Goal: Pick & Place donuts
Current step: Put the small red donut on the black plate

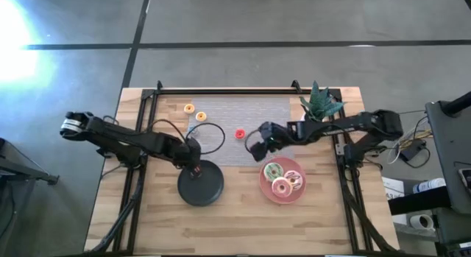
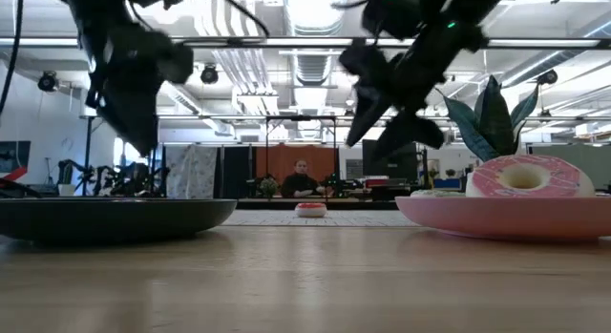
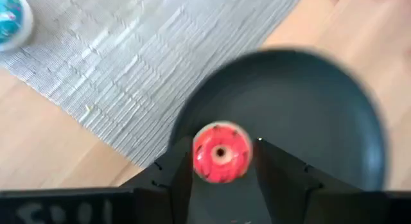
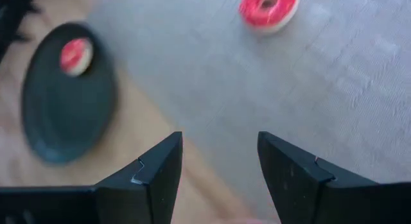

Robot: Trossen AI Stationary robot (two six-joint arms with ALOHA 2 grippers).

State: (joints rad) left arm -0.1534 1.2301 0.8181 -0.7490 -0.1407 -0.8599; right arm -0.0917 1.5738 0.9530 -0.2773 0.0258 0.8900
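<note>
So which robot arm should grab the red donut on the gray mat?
Probably the right. Its gripper hangs open and empty beside that red donut, while the left gripper is above another red donut on the black plate.

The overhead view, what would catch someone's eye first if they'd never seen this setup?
Probably the pink plate at the table's right, holding three larger donuts. Next, the left gripper over the black plate, where a small red donut sits below its fingers. The right gripper hangs open above the grey mat, near another red donut.

open-plan lab, exposed ceiling ducts [image 2: 315, 61], person at desk [image 2: 302, 178]
</note>
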